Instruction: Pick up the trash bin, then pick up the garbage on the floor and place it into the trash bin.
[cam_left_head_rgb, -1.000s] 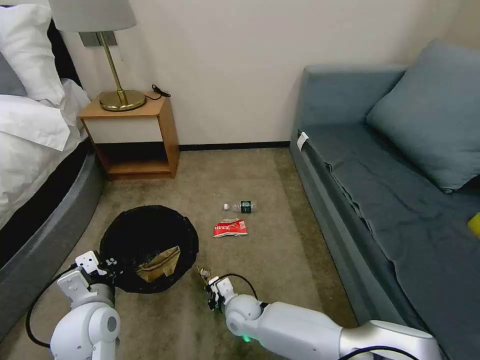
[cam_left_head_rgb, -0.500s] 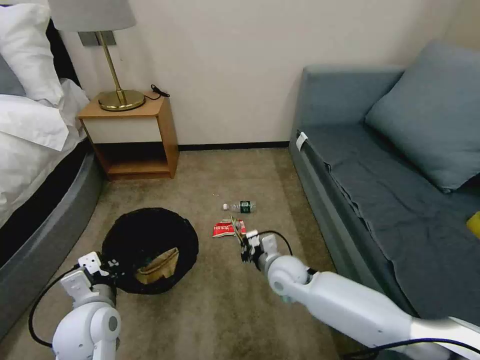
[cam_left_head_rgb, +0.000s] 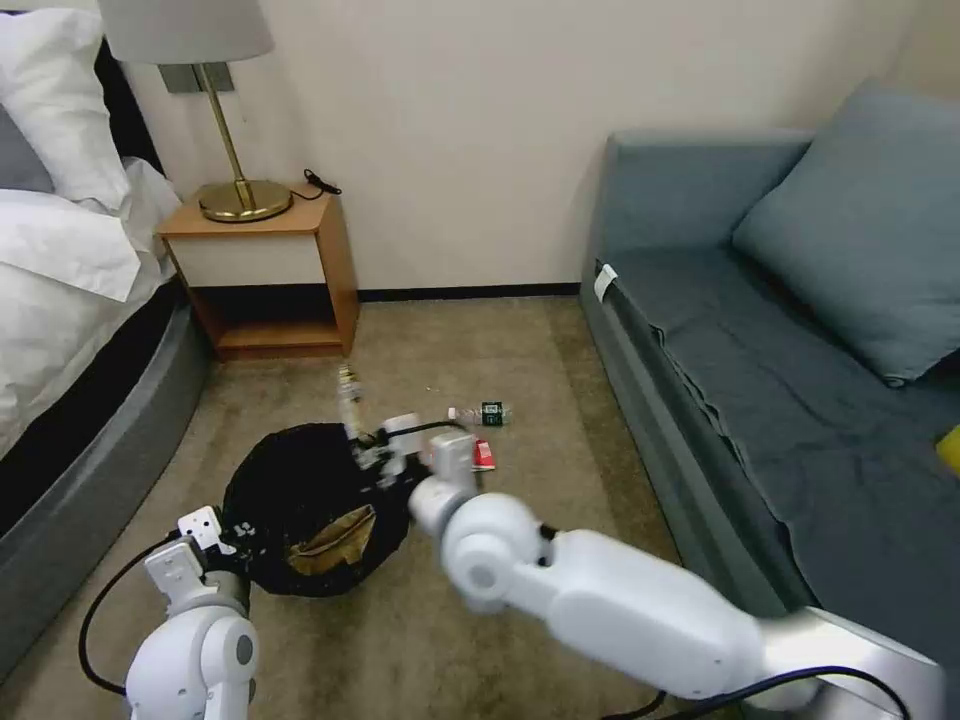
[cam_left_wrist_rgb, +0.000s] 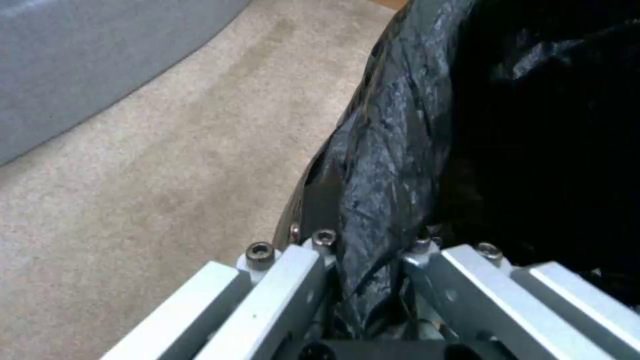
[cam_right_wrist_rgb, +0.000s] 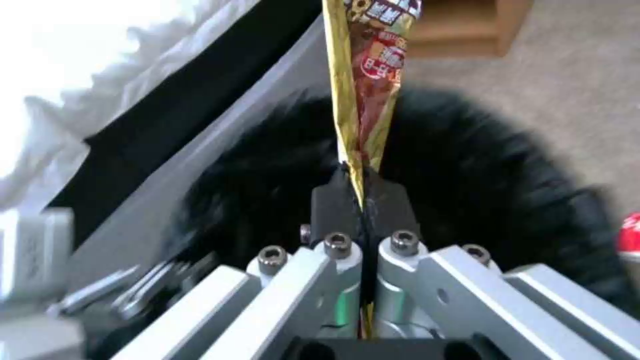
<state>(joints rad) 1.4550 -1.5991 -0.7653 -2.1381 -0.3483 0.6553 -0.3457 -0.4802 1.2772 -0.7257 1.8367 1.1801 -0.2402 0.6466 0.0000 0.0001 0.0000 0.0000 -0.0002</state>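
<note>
Beige carpet (cam_left_head_rgb: 480, 340), bedroom corner: wooden nightstand (cam_left_head_rgb: 265, 275), brass lamp (cam_left_head_rgb: 240, 195), bed, blue sofa (cam_left_head_rgb: 760, 330).
Trash bin (cam_left_head_rgb: 300, 505), black-lined, holds brown paper bag (cam_left_head_rgb: 340, 540); left gripper (cam_left_wrist_rgb: 370, 280) clamped on its rim. Right gripper (cam_right_wrist_rgb: 362, 200) over bin, fingers pinching gold snack wrapper (cam_right_wrist_rgb: 367, 75), print unreadable. Bottle (cam_left_head_rgb: 482, 412) and red packet (cam_left_head_rgb: 484, 455) lie beyond bin.

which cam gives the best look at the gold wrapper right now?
Right wrist view: the gold snack wrapper is close up, though its print is unreadable, pinched in the right gripper above the trash bin. Head view shows it as a thin strip over the bin's far rim. Left wrist view shows bin liner, no wrapper.
</note>
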